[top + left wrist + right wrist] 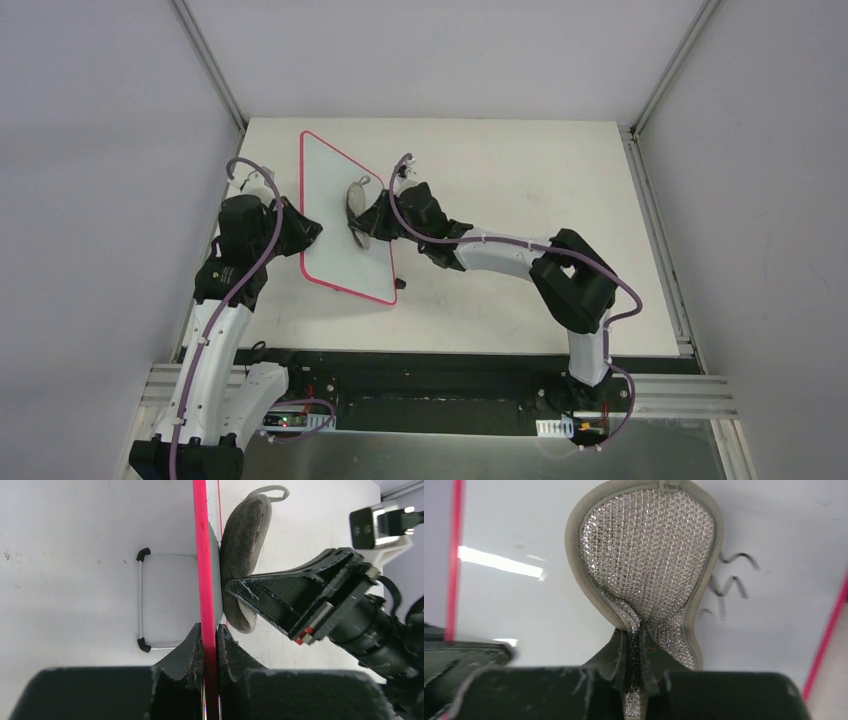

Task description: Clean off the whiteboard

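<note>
Here left fingers (193,652) pinch whiteboard (330,205) edge; right fingers (610,656) pinch pad (649,555) against it.

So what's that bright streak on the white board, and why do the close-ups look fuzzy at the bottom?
Right wrist view: the streak is glare off the glossy whiteboard; the right gripper, shut on the grey pad, sits too near the lens to focus. Left wrist view: the left gripper blurs likewise. Top view: even light, soft shadows.
</note>
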Action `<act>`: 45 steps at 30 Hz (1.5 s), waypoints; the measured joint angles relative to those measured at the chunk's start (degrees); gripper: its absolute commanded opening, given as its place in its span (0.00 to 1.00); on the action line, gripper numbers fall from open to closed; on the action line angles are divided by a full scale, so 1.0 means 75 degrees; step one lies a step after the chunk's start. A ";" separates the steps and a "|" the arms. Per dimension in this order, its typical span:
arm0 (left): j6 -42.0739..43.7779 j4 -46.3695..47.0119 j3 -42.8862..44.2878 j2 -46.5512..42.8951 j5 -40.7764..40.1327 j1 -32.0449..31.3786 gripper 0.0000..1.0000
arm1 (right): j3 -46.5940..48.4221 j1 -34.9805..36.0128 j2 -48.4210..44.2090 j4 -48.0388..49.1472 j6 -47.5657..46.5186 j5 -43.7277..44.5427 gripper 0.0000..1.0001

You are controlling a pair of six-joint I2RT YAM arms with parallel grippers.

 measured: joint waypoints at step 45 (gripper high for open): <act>-0.0009 0.0006 0.0000 0.0000 0.0029 -0.0003 0.00 | 0.1766 -0.1003 0.1527 -0.1941 -0.0058 -0.0006 0.00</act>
